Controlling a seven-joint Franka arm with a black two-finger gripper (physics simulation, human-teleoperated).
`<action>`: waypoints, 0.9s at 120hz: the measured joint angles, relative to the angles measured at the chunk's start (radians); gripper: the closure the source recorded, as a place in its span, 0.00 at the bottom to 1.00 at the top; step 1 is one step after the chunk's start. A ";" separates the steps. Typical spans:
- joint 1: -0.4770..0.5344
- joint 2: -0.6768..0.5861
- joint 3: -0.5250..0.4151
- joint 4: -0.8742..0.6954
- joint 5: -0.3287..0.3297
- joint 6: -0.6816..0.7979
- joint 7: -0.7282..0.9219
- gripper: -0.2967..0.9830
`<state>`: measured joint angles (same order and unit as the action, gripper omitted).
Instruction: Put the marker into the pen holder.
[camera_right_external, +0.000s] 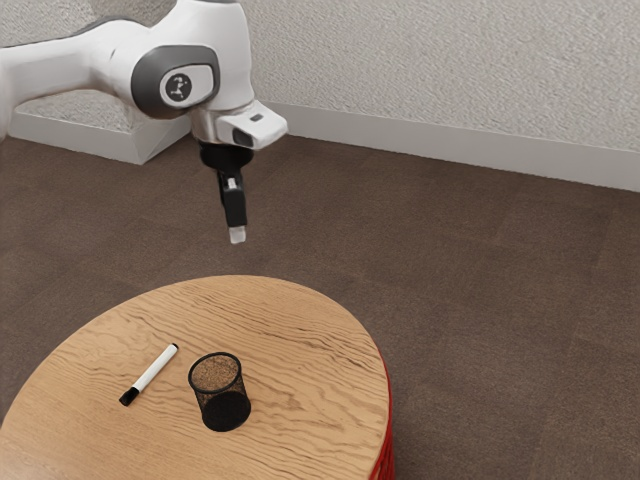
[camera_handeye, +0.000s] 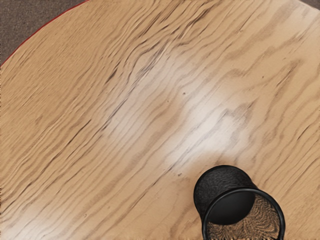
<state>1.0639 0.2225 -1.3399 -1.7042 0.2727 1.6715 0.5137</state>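
Exterior view: marker (camera_right_external: 155, 369) flat on table (camera_right_external: 290, 320), lower left of frame, black end lowermost. Holder (camera_right_external: 226, 402) upright near it, lower centre-left. Gripper (camera_right_external: 237, 235) raised, left of upper centre; wide or narrow, cannot tell.

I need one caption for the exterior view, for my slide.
The marker lies beside the upright mesh pen holder on a round wooden table, gripper raised above.
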 joint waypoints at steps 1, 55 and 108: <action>0.000 0.000 -0.001 0.002 0.000 -0.002 0.002 0.24; 0.199 -0.019 0.015 -0.191 -0.008 -0.028 0.043 0.23; 0.253 0.048 0.123 -0.500 0.002 0.187 -0.010 0.25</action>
<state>1.3169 0.2710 -1.2168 -2.2045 0.2743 1.8584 0.5036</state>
